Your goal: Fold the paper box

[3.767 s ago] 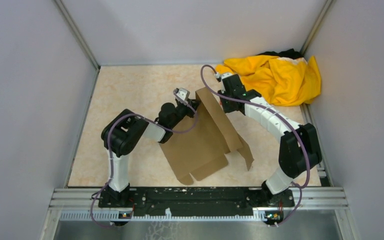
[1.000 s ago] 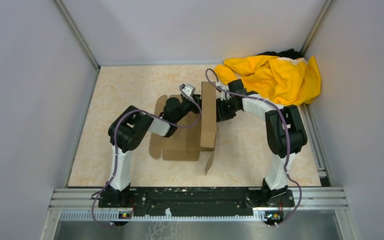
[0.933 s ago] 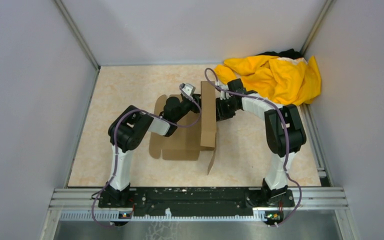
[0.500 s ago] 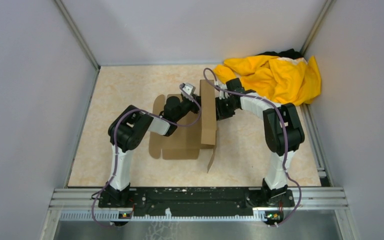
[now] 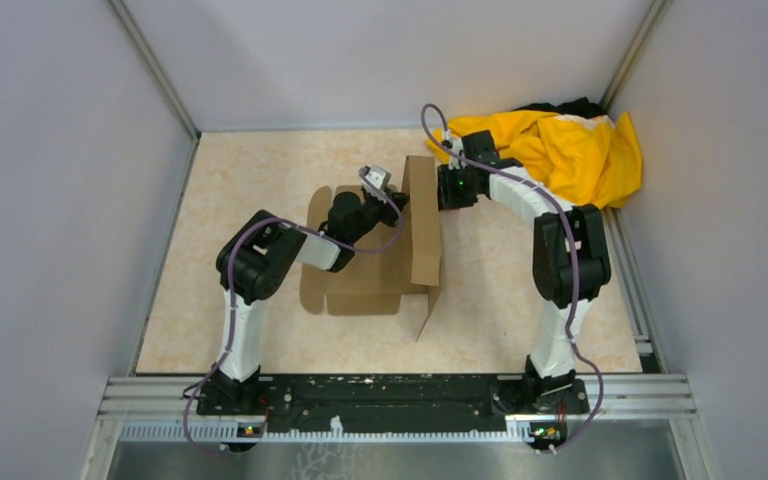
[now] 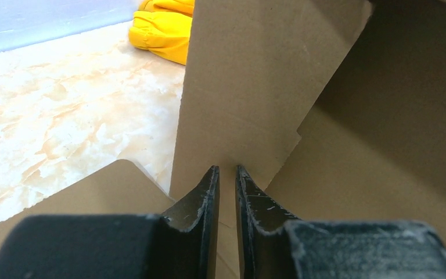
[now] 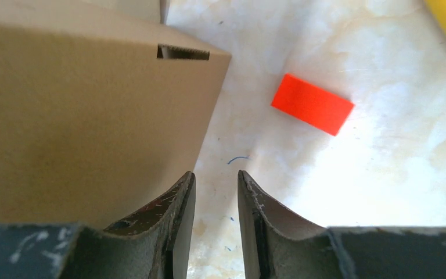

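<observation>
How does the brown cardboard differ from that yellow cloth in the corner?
The paper box is stiff brown sheet with flat panels, one standing upright; the yellow cloth is soft and crumpled in a heap. The paper box sits mid-table between the left hand and right hand; the yellow cloth lies in the far right corner, with neither hand on it. Both rest on the table.

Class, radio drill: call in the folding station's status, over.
Left gripper nearly closed against the paper box, grip unclear. Right gripper slightly open, empty, beside its wall. Box half-folded, one side upright. Red block just beyond right gripper.
</observation>
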You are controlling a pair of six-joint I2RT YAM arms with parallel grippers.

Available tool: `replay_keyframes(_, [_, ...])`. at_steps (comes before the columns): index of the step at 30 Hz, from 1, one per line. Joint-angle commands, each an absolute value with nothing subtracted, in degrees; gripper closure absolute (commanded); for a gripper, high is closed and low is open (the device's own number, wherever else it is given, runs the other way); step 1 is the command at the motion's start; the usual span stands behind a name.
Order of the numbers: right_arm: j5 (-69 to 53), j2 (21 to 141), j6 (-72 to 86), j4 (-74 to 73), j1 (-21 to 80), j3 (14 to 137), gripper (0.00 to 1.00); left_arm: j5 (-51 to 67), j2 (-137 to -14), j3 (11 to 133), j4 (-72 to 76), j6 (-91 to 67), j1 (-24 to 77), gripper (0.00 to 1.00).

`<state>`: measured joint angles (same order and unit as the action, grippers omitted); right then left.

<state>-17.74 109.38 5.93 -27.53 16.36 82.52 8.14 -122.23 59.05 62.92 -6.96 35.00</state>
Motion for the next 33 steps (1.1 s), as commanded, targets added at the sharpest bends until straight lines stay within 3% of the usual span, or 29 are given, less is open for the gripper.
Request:
replay_keyframes(1, [-16.31,110.41,7.96,-26.21,14.99,87.34,0.67,7.92,-122.76,60.34,62.74,-7.6,35.1,0.78])
replay_keyframes(16, [-28.54,117.84,8.89,-23.91,15.72,94.29,0.66,8.96,-123.59,62.48,60.66,-8.59,34.8,0.73])
replay_keyframes(19, [-30.39,118.46,8.17,-24.35,16.57,94.74,0.66,8.42,-123.44,62.42,60.25,-8.83,34.58,0.68])
replay_keyframes(24, [-33.2,120.32,6.66,-26.63,17.45,96.94,0.68,5.19,-121.69,61.09,58.19,-7.05,34.16,0.49])
replay_keyframes(33, [-38.35,124.44,3.31,-30.65,18.97,101.52,0.71,7.42,-119.67,58.15,58.0,-7.63,30.67,0.46])
